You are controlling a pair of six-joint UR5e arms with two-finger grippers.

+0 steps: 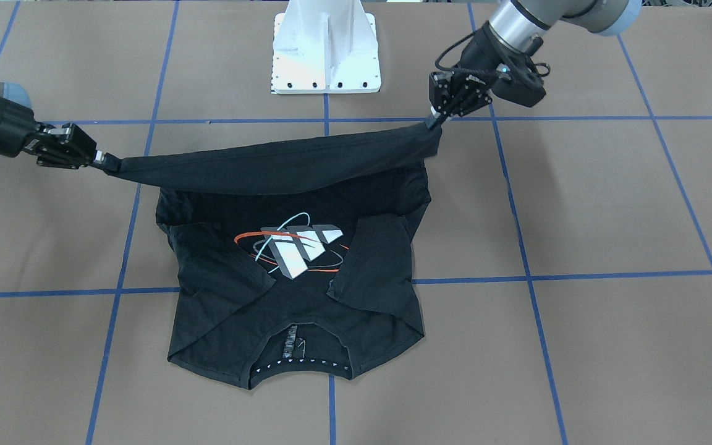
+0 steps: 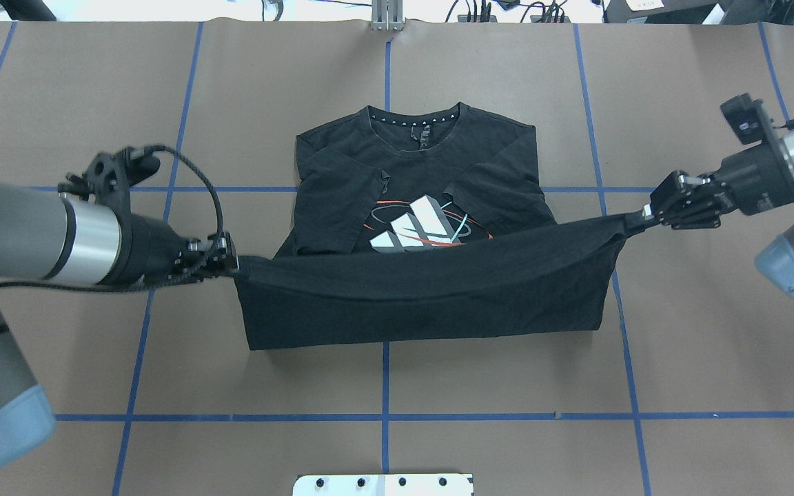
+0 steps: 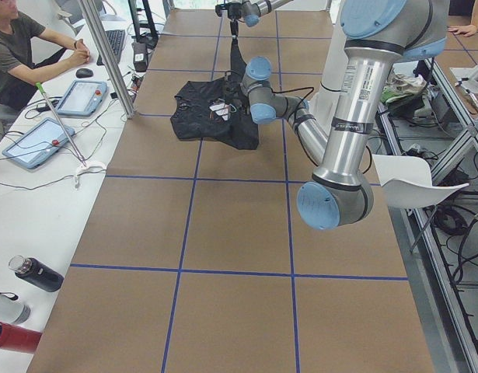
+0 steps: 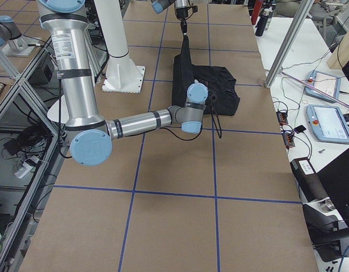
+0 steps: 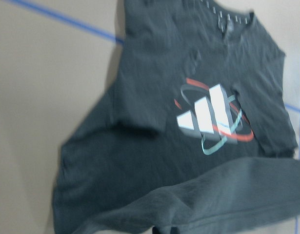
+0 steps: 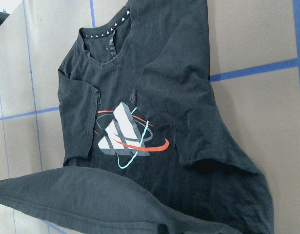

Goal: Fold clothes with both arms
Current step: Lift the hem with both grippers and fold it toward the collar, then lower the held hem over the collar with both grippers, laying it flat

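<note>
The black T-shirt (image 1: pixel 387 259) lies logo-up on the brown table, with both sleeves folded in and the collar (image 2: pixel 416 118) on the side far from the robot. Its bottom hem (image 2: pixel 431 275) is lifted off the table and stretched in a sagging band between the two grippers. My left gripper (image 2: pixel 230 262) is shut on the hem's left corner, and it also shows in the front-facing view (image 1: pixel 434 122). My right gripper (image 2: pixel 638 219) is shut on the other corner and also shows in the front-facing view (image 1: pixel 105 162). Both wrist views look down on the logo (image 5: pixel 210 114) (image 6: pixel 121 131), with the hem band across the bottom.
The white pedestal base (image 1: pixel 326 55) stands at the robot's edge of the table behind the shirt. Blue tape lines (image 2: pixel 385 386) grid the brown table. A seated operator (image 3: pixel 21 54), tablets (image 3: pixel 38 141) and bottles (image 3: pixel 33 273) are at a side desk beyond the table.
</note>
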